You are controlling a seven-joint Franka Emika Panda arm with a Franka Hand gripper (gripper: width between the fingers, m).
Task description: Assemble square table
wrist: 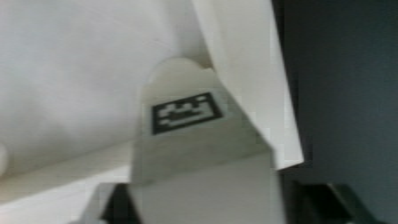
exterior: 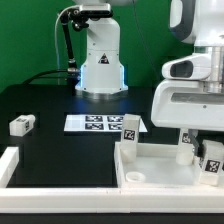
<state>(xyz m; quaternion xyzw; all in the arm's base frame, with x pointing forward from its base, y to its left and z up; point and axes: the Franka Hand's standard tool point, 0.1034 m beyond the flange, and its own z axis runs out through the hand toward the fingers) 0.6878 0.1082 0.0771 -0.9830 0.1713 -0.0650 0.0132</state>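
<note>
Looking across a black tabletop (exterior: 50,100) with a green backdrop (exterior: 30,40) behind it. Finding the arm's white base (exterior: 100,60) standing at the back near the middle, glowing blue low down. Spotting the marker board (exterior: 105,124) lying flat just in front of that base, tags facing up. Picking out a loose leg block (exterior: 22,124) lying alone toward the exterior view's left, well apart from the marker board, with the upturned end of a long white rail (exterior: 10,168) nearer the camera.

Placing the square table (exterior: 165,172) at the near edge toward the exterior view's right, resting rim-up on the tabletop. Counting three blocks rising from it: a far-corner leg block (exterior: 130,130) showing a tag, then a middle leg block (exterior: 185,148) and a right-hand leg block (exterior: 212,158). Noting the arm's bulky white wrist (exterior: 195,85) hanging directly above those last two.

Peering past the claw (wrist: 205,197) in the wrist view: closing on a leg block (wrist: 196,160), dark fingers (wrist: 118,208) lying beside both flanks with a gap still showing. Reading a black-and-white tag (wrist: 183,110) on its face. Seeing the pale slab beside it and dark tabletop beyond. Failing to match it to either block under the arm, or to tell about any seating in a socket.
</note>
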